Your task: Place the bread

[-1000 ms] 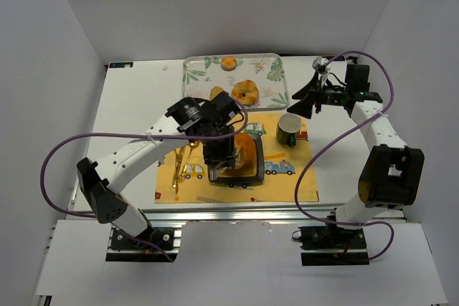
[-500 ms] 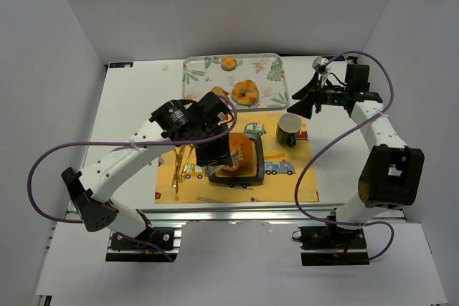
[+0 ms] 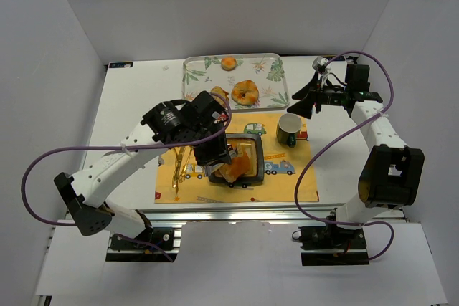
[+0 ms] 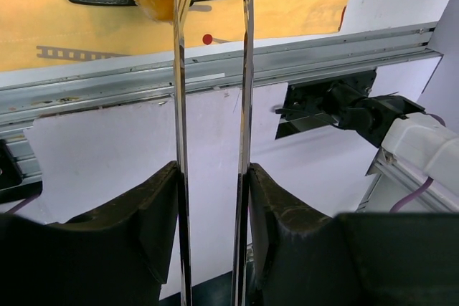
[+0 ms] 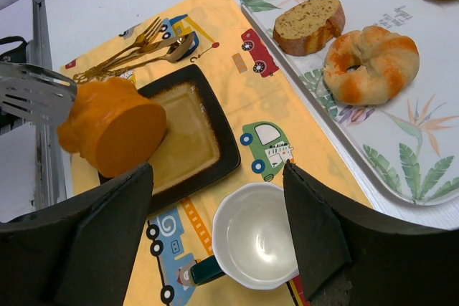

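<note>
Bread [image 3: 235, 168], a chunky roll with a glossy orange crust, is pinched between the thin steel tongs [image 4: 179, 105] that my left gripper [image 4: 213, 177] clamps narrowly. It hangs over the near rim of the square black plate [image 5: 222, 163], close to the table's aluminium rail [image 4: 215, 69]. Farther out on the yellow printed placemat [image 5: 215, 12] stands a white-lined mug [image 5: 254, 241], my right gripper [image 3: 300, 102] hangs near it, spread wide and empty, and farthest is the leaf-patterned tray [image 5: 401, 141].

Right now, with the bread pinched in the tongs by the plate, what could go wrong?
The bread hangs over the edge of the black plate, so if it is released here it may roll onto the placemat. The tongs seem to hold it by one end only, so it could slip early.
</note>
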`<state>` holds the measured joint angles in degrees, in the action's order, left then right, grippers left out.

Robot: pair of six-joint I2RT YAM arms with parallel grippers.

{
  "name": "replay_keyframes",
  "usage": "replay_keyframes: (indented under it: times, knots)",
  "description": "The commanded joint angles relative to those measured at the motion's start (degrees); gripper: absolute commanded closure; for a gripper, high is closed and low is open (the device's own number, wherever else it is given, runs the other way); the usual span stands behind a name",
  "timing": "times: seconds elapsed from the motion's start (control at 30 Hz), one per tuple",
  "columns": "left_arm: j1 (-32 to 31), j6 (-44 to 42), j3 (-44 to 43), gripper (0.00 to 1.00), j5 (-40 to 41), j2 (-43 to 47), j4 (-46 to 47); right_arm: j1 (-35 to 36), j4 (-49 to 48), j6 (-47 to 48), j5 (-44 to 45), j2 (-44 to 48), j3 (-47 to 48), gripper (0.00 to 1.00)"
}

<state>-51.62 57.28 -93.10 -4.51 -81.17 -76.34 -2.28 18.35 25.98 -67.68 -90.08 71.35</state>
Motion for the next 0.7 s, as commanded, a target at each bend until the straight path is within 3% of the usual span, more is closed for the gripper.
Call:
replay_keyframes:
  times: [0.0,0.17,0.37,0.47,0.57,0.6,0.67]
  knots:
    - [-0.15,0.99,-0.07,0.50,-0.58,3.12,1.10,-0.26,0.11,0.74,-1.23,1.23,0.89,0.22]
    - [-0.15,1.61,-1.99,0.57,-0.15,3.03,1.89,-0.26,0.11,0.74,-1.23,1.23,0.89,0.22]
    - [0.28,2.14,-5.33,0.78,7.22,3.03,5.84,-0.26,0.11,0.65,-1.31,0.96,1.16,0.22]
    - [4.14,-1.10,-3.07,0.89,13.46,4.43,11.88,-0.26,0.11,0.57,-1.23,0.87,1.16,0.22]
    - [12.30,-9.88,4.39,0.95,17.86,6.80,21.27,0.00,0.20,0.48,-1.58,0.44,0.98,0.22]
    - [19.11,-15.38,10.68,0.96,18.13,7.25,24.10,0.09,0.28,0.57,-1.66,0.35,0.98,0.22]
    - [25.92,-21.30,17.04,0.97,18.05,9.09,33.99,0.35,0.54,1.09,-1.40,0.43,1.07,0.22]
